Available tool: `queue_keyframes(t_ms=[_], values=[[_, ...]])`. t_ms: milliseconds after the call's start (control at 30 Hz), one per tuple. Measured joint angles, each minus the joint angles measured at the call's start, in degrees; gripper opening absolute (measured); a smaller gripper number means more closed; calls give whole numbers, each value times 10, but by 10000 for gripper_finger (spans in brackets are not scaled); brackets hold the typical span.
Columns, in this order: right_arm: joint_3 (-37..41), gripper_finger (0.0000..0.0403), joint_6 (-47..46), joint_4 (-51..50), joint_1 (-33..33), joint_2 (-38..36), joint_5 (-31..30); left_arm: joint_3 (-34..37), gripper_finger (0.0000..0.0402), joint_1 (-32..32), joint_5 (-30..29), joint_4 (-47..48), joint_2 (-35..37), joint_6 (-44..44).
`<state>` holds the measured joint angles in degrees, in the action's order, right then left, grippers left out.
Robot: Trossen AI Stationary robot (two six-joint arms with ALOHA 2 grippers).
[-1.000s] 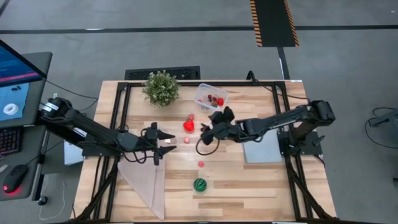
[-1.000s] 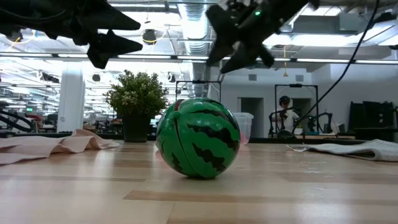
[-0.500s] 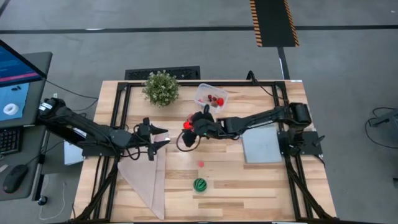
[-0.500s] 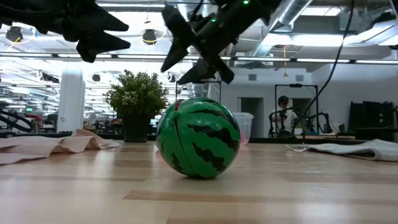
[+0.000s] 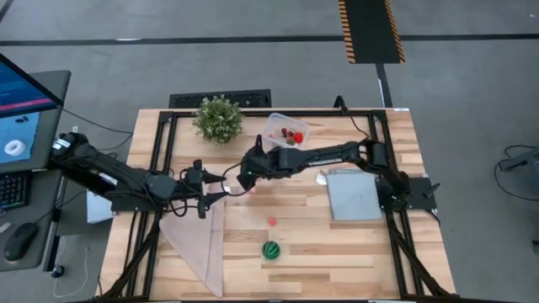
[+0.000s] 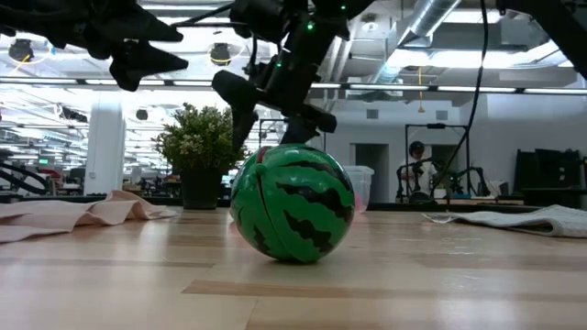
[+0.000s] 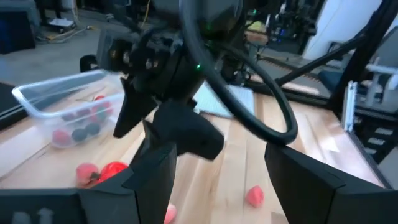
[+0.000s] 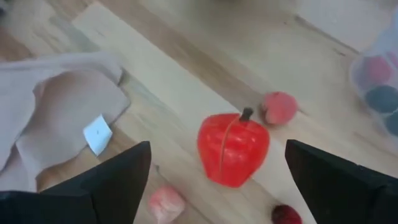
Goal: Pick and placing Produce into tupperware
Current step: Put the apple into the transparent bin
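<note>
- From above, your right gripper (image 5: 246, 178) covers the red fruit it hangs over; its wrist camera shows that red apple-shaped piece (image 8: 233, 149) lying on the table between the two spread fingers, untouched.
- In the low view the green striped ball (image 6: 292, 203) fills the middle and hides most of the tupperware (image 6: 360, 189) behind it.
- You can see loose pieces around the apple: a pink one (image 8: 278, 107) just beside its stem, a pale pink one (image 8: 165, 204) and a dark red one (image 8: 285, 215), partly cut off.
- The white tag (image 8: 98, 134) on the pink cloth (image 8: 56, 99) shows no readable writing.
- The tub (image 5: 285, 130) sits near the potted plant (image 5: 218, 118), with red and dark pieces inside.
- Your left gripper (image 5: 215, 188) is level above the cloth's edge, fingers parted and empty, pointing at the right one.
</note>
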<state>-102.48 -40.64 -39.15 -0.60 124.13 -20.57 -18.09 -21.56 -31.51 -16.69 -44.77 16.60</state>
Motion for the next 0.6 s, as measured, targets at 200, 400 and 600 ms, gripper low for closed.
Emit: queue_keyframes(t_ms=[200,400,600], values=[[-5,382,2,-8,-4,0,6,0,236,-16,-8,5,25,-7],[-6,383,-13,-3,-14,11,12,0,236,-29,-15,7,37,-13],[-7,386,-12,21,-13,34,25,0,236,-36,-29,13,37,-14]])
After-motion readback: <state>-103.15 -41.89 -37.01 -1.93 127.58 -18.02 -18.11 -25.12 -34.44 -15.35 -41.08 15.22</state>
